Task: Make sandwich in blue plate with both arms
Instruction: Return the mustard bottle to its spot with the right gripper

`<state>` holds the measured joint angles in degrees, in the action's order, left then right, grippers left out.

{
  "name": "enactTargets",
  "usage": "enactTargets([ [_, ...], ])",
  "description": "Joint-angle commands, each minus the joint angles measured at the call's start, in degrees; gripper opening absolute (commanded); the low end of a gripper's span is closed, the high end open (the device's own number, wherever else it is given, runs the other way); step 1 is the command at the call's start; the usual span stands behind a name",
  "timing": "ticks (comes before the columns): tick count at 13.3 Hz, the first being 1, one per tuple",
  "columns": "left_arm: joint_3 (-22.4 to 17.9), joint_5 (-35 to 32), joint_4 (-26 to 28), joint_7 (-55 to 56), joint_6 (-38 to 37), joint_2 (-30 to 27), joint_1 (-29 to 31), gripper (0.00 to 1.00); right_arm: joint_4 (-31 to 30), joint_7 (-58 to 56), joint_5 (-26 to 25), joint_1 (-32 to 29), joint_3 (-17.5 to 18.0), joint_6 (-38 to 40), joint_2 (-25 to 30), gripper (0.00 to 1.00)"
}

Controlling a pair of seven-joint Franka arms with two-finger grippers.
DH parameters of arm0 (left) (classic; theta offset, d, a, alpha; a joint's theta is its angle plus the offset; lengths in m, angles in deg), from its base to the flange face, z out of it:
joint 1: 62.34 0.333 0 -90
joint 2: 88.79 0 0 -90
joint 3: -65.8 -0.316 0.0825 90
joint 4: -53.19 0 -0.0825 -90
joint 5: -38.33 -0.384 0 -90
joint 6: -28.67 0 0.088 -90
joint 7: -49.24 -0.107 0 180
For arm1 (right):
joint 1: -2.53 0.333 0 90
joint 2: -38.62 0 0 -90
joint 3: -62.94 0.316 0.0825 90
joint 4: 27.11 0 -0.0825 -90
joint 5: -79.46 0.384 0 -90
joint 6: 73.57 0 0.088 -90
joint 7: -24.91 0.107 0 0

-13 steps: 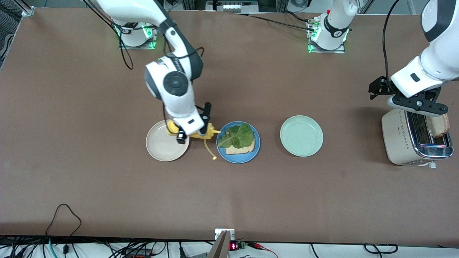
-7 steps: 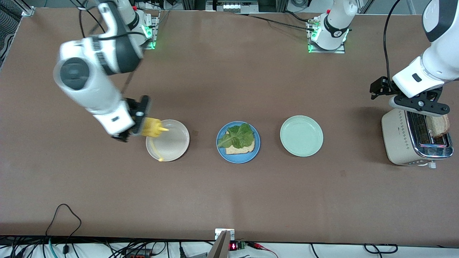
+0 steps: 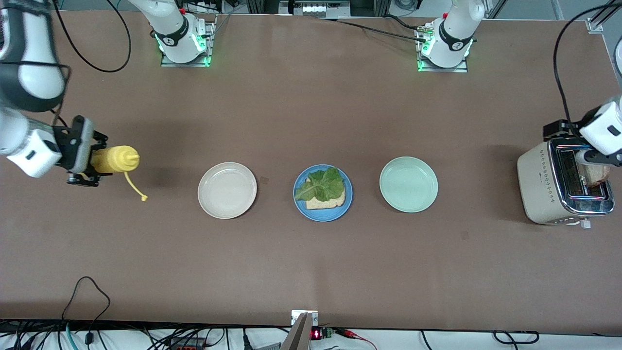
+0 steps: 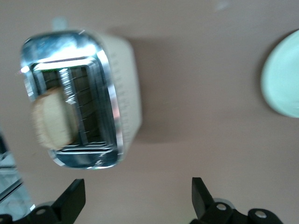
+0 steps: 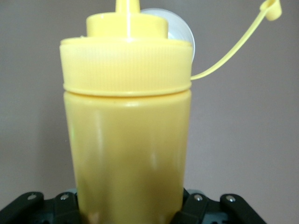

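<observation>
The blue plate [image 3: 311,212] sits mid-table with one bread slice [image 3: 329,202] on it and a green lettuce leaf [image 3: 323,184] on top. A second bread slice [image 3: 596,174] stands in a slot of the toaster [image 3: 539,187]; it also shows in the left wrist view [image 4: 50,120]. My left gripper [image 3: 595,159] hovers over the toaster, open and empty [image 4: 135,201]. My right gripper [image 3: 82,164] is shut on a yellow squeeze bottle [image 3: 115,159], held sideways above the table at the right arm's end. The bottle [image 5: 128,140] fills the right wrist view.
A beige plate [image 3: 227,190] lies beside the blue plate toward the right arm's end. A pale mint-green plate [image 3: 408,184] lies toward the left arm's end and shows in the left wrist view [image 4: 282,77]. The bottle's cap [image 3: 144,198] dangles on its tether.
My right arm swung the yellow bottle from beside the blue plate, past the beige plate, out to its end of the table. My left gripper shifted over the toaster toward the table's end.
</observation>
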<state>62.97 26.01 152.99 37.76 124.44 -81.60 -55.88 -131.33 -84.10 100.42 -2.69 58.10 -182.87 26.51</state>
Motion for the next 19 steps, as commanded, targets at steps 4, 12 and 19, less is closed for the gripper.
enactTargets([
  [4,0.63,-3.59,-7.15,-5.54,0.64,9.22,5.3,1.0,0.06,-27.01,19.0,-15.77,2.64,5.65,-8.79,0.0],
  [12,0.72,1.25,-8.13,-20.76,10.48,14.77,13.13,1.0,12.88,-39.53,25.44,-35.64,14.23,20.77,-33.04,0.0],
  [19,1.07,4.31,-7.34,-25.08,11.54,16.62,17.34,0.11,16.5,-39.36,25.44,-39.43,18.2,22.72,-42.81,0.06],
])
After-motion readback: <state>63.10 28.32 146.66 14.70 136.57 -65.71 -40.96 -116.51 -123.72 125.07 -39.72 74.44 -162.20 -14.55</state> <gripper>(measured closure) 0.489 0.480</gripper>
